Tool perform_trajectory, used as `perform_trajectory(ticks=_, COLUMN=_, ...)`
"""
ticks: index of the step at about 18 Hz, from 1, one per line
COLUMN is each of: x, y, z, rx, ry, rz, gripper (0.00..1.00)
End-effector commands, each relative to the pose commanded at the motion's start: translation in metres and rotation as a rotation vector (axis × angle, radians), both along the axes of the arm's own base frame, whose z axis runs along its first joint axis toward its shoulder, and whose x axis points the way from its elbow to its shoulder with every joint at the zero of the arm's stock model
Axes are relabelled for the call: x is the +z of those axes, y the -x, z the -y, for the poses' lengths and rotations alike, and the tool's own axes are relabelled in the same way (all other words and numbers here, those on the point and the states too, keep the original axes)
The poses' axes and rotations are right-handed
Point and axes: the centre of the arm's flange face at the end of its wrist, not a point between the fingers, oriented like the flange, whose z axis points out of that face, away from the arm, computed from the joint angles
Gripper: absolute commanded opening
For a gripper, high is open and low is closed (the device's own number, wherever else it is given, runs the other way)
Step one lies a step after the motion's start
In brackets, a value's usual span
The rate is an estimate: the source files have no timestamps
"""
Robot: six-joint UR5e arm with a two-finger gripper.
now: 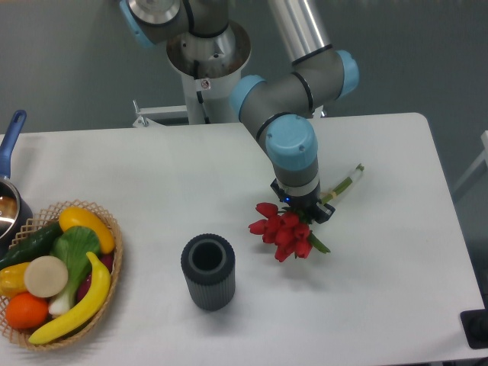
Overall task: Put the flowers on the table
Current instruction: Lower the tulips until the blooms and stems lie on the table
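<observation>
The gripper (305, 210) is clamping the flowers (282, 232) at the stems, heads tilting down-left. It is hanging them low over the table (381, 290), likely for laying down.

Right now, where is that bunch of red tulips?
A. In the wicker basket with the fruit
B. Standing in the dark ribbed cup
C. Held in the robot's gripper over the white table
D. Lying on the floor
C: the gripper is closed on the flowers above the table, right of the dark cup.
</observation>
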Motion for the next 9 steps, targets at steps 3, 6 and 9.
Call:
perform_trajectory(ticks=3, x=-0.007, y=0.003, z=-0.002, rx=-0.004, ry=0.024, rz=-0.004, gripper=0.45)
perform_trajectory(ticks=6, x=-0.011, y=-0.002, z=-0.009, rx=-0.017, ry=0.03, rz=-0.003, gripper=0.45)
perform_trajectory(ticks=9, x=-0.013, y=-0.002, z=-0.01, rx=-0.019, ry=0.03, rz=-0.001, gripper=0.5)
